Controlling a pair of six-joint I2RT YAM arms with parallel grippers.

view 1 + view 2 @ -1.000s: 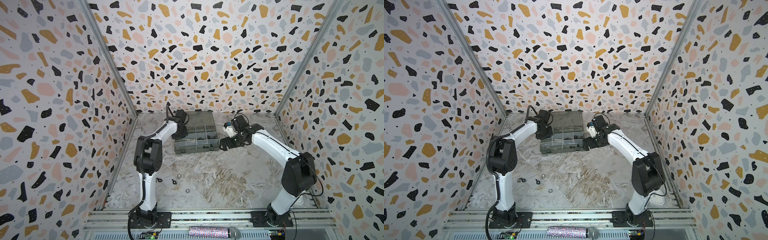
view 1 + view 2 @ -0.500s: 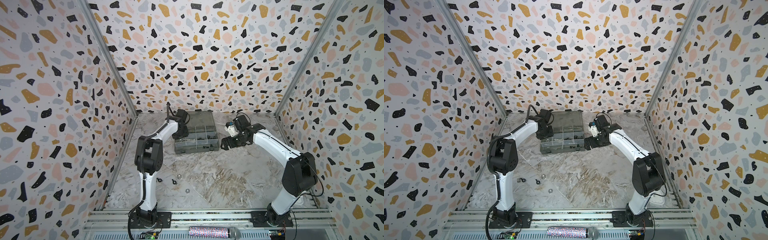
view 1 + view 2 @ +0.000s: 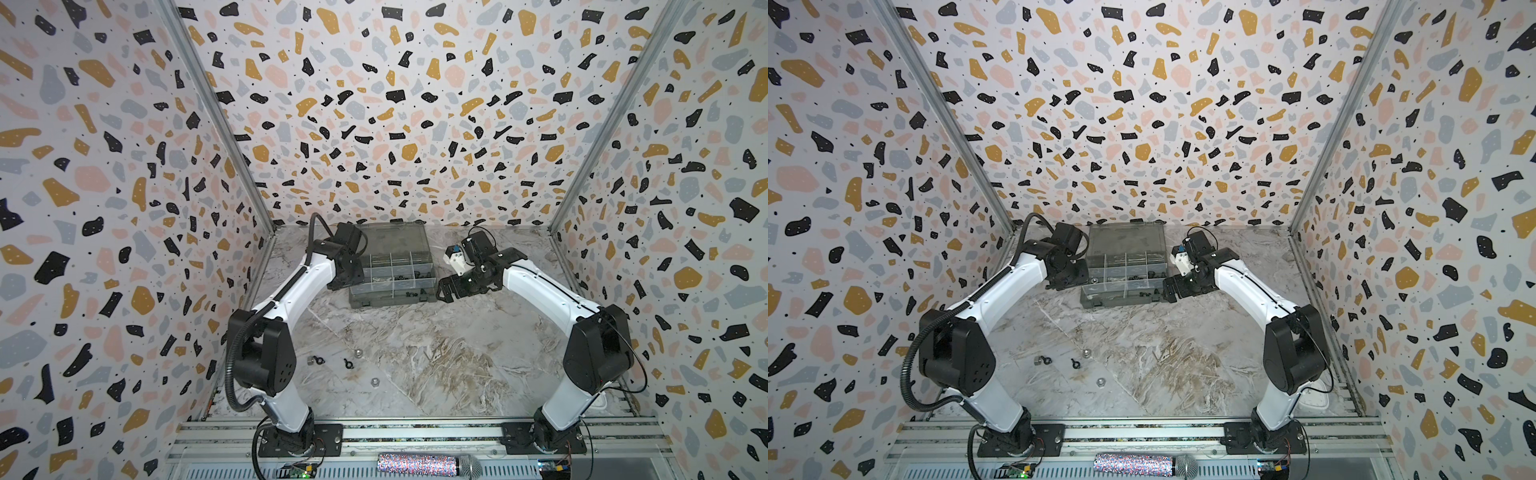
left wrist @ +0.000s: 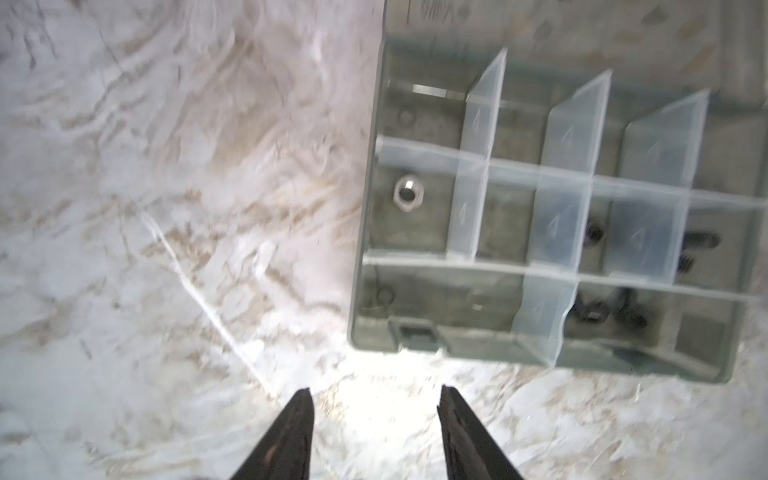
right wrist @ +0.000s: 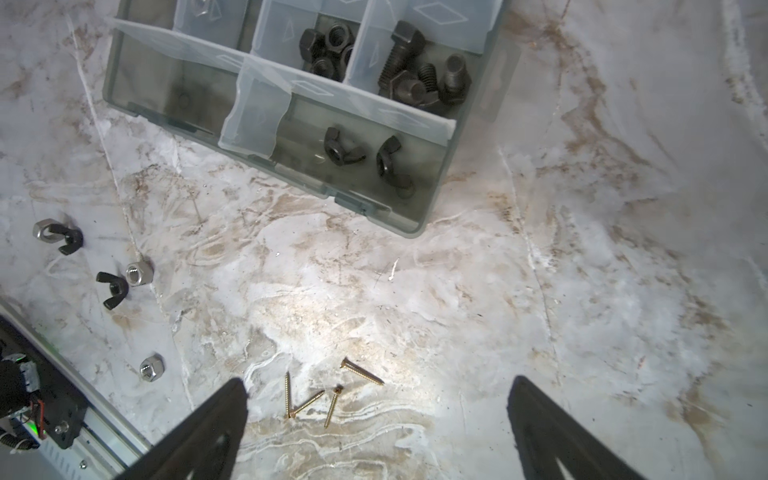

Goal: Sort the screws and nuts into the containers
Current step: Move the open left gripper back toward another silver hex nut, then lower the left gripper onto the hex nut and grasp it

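Left gripper, beside the organizer box, has spread partway, empty; a silver nut sits in the box's edge compartment. Right gripper, at the box's other side, gapes wide, empty. Marks on the dividers are unreadable.

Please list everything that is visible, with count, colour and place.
table: one, marbled white
organizer box: one, smoky grey, far side of table
bolts: several, black, one box compartment
boxed hex nuts: several, black, compartment beside the bolts
boxed wing nuts: two, black, front compartment
boxed silver nut: one, silver, another compartment
loose hex nuts: three, silver, on table
loose wing nuts: two, black, beside those nuts
wood screws: four, brass, on table
left gripper: open, black, left of box
right gripper: open, black, right of box
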